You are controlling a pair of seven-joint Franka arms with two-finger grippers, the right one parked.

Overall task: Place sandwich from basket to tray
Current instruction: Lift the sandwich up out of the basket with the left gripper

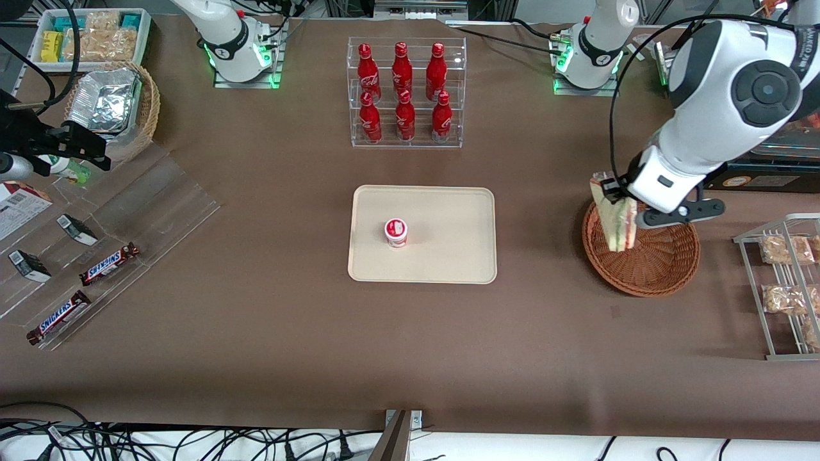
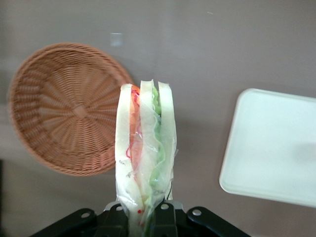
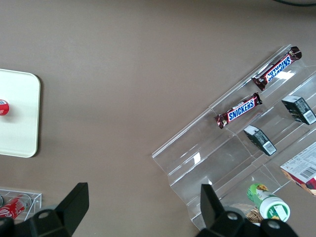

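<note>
My left gripper (image 1: 626, 203) is shut on the sandwich (image 1: 616, 215), a wrapped wedge with pale bread and green and red filling, held in the air above the rim of the reddish-brown wicker basket (image 1: 660, 266) on the side toward the tray. In the left wrist view the sandwich (image 2: 145, 148) hangs from the gripper (image 2: 145, 217), and the basket (image 2: 64, 108) below is empty. The cream tray (image 1: 442, 259) lies at the table's middle and also shows in the left wrist view (image 2: 271, 143). A small red-and-white cup (image 1: 396, 232) stands on the tray.
A clear rack of red bottles (image 1: 405, 93) stands farther from the front camera than the tray. A metal rack with tan snack packets (image 1: 785, 275) is at the working arm's end. Snickers bars (image 1: 109, 264) on clear steps and a tan basket with a foil container (image 1: 112, 105) lie toward the parked arm's end.
</note>
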